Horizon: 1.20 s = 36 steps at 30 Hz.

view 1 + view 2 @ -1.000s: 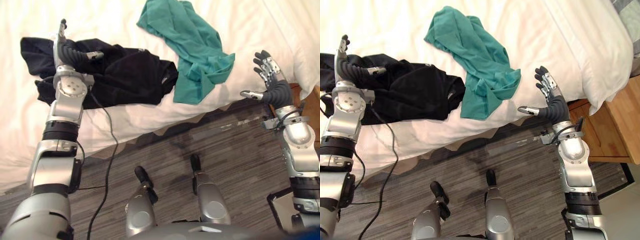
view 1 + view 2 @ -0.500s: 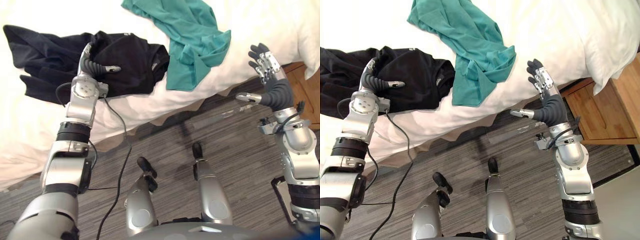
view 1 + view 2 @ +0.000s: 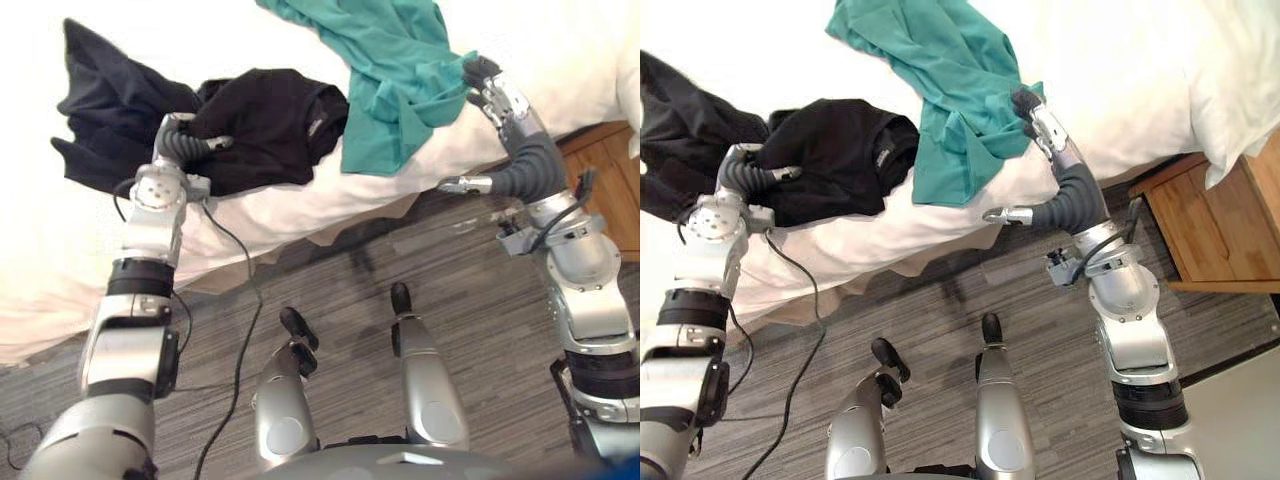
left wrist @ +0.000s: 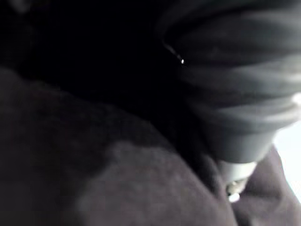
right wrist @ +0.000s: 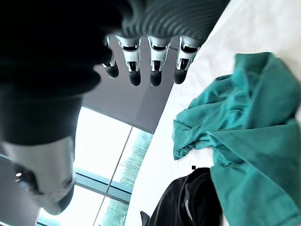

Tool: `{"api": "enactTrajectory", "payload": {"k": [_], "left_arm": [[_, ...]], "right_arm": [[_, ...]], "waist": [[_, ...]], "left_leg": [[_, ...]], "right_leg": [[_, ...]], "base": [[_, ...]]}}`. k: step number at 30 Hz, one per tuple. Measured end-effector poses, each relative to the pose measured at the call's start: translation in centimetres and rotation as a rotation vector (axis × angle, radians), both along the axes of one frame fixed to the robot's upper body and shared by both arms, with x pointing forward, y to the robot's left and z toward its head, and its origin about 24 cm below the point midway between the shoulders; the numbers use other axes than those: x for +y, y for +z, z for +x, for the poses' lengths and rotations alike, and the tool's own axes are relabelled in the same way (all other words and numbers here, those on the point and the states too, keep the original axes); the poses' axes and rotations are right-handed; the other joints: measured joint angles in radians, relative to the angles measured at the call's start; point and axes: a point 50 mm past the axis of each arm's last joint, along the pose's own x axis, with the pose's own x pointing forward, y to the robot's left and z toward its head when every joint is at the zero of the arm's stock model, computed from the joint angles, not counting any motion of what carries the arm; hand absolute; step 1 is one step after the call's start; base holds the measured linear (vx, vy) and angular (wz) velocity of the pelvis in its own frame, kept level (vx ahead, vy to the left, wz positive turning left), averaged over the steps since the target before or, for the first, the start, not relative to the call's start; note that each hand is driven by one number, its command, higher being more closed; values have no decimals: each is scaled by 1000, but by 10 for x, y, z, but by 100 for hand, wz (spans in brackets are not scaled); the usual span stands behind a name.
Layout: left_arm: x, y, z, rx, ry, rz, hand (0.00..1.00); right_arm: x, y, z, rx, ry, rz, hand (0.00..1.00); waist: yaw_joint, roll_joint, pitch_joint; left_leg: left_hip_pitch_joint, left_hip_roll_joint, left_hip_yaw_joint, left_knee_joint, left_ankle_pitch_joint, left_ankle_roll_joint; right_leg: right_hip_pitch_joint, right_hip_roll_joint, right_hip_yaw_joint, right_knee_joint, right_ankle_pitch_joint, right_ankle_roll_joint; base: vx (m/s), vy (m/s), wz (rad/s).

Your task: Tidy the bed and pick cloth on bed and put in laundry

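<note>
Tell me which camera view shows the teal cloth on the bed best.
The right eye view: the teal cloth lies nearly whole on the bed. The left eye view crops more of its top. The right wrist view shows it from the side, cut at the frame edge. The left wrist view faces the black cloth.
</note>
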Motion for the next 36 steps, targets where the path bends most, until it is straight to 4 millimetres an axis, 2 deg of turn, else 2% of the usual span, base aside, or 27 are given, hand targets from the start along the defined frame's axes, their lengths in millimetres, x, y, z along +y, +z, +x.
{"api": "enactTrajectory", "payload": {"k": [5, 9, 10, 12, 14, 17, 21, 26, 31, 32, 36], "left_arm": [[-26, -25, -27, 11, -209, -10, 100], [-37, -45, -46, 87, -340, -20, 100], [-39, -53, -52, 123, -371, -40, 100], [-40, -85, -67, 295, -409, -74, 100], [-36, -108, -82, 420, -410, -104, 100], [-29, -128, -101, 549, -421, -144, 100], [-21, -125, -114, 565, -461, -158, 100], [-13, -105, -116, 503, -560, -144, 100], [-18, -108, -117, 511, -594, -163, 100], [-20, -108, -116, 512, -598, -162, 100], [-37, -111, -109, 505, -632, -163, 100]], "right_arm": [[-11, 6, 3, -23, -148, -90, 0], [-22, 10, 11, -16, -225, -98, 0], [-28, 10, 14, -7, -257, -102, 0], [-44, 8, 26, 32, -354, -116, 0], [-58, 6, 31, 56, -432, -116, 0], [-89, 1, 41, 129, -567, -114, 0], [-110, -4, 46, 186, -648, -111, 0], [-136, -6, 53, 237, -749, -72, 0], [-145, -2, 63, 261, -776, -39, 0], [-145, -1, 66, 272, -775, -40, 0], [-132, 2, 75, 278, -736, -79, 0]], "waist": [[41, 7, -5], [65, 8, -6], [71, 7, -7], [81, 7, -7], [87, 5, -8], [114, 5, -8], [137, 4, -8], [161, 3, -7], [171, -2, -4], [178, -9, 0], [189, -16, 4]], "left_leg": [[-36, -10, -64, 21, -4, 10], [-47, -18, -106, 20, 0, 15], [-51, -22, -114, 14, 6, 16], [-65, -30, -135, 9, 14, 19], [-80, -34, -158, 0, 25, 19], [-84, -42, -185, -23, 46, 19], [-87, -48, -211, -60, 72, 20], [-121, -51, -231, -93, 106, 28], [-156, -51, -242, -98, 118, 35], [-164, -51, -239, -107, 125, 35], [-234, -49, -242, -109, 144, 43]], "right_leg": [[23, -18, -62, -5, -7, 4], [51, -27, -105, -19, -8, 3], [51, -30, -114, -21, -8, 3], [53, -36, -136, -27, -8, 3], [54, -36, -153, -38, -6, 3], [62, -36, -171, -50, -3, 0], [76, -30, -196, -85, 16, -6], [75, -14, -212, -157, 66, -6], [60, -8, -220, -197, 97, -6], [48, -8, -218, -201, 104, -6], [-16, -4, -222, -211, 126, -8]], "base": [[11, -4, 35], [8, -14, 30], [17, -15, 26], [23, -18, 29], [26, -19, 29], [35, -22, 22], [5, -7, 16], [-19, 17, 6], [-6, 18, 3], [0, 0, 0], [0, 0, 0]]}}
